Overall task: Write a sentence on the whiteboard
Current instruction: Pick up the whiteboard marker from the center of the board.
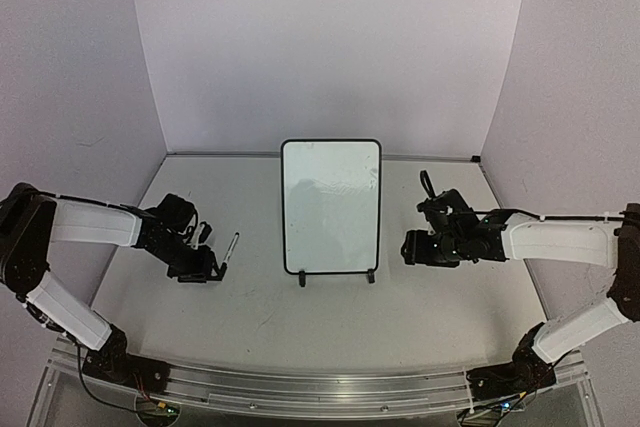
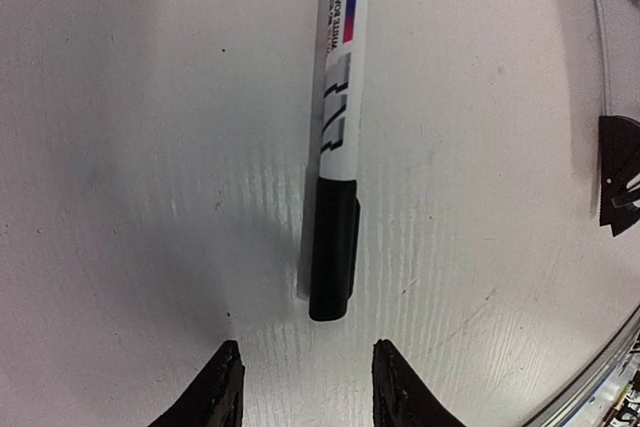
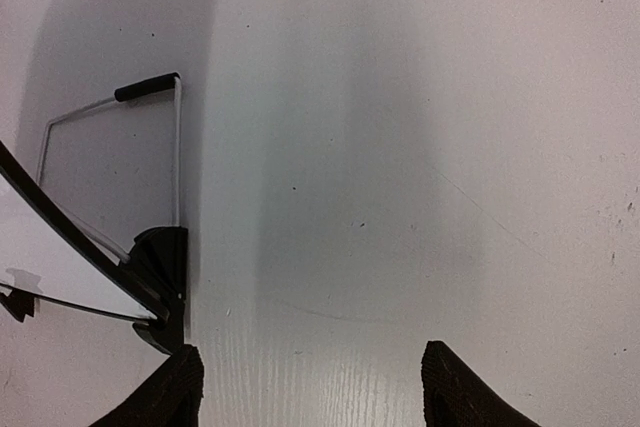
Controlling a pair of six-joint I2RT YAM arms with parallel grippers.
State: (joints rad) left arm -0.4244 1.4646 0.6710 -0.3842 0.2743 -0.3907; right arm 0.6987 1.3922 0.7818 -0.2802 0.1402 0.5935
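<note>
Hovering low over the white bench (image 1: 250,317), the left claw (image 2: 305,387) has its fingers apart with nothing between them. A white marker pen with a black cap (image 2: 335,147) lies just ahead of the fingertips, cap end nearest and roughly centred on the gap, not touched. The right claw (image 3: 310,387) is also spread wide and holds nothing over bare bench. The small black-framed glossy whiteboard (image 1: 330,207) stands upright between the two claws, off to the inner side of each. No writing shows on it.

Risks:
- The left claw looks short of the pen. Closing here would likely catch only the cap tip or nothing.
- A cap-only pinch could make the barrel swing or pull the cap loose.
- The round barrel could roll away if one finger nudges it first.
- The board sits on little feet, so writing pressure might push it back or tip it.

Hard to see:
- The pen's far end is cut off in the left wrist view, and the barrel print is only partly readable.
- Can't tell whether the left fingertips touch the bench.
- The right wrist view catches only a board corner, two black feet (image 3: 160,277) and a thin wire prop (image 3: 110,112).
- Glare mottles the board face.
</note>
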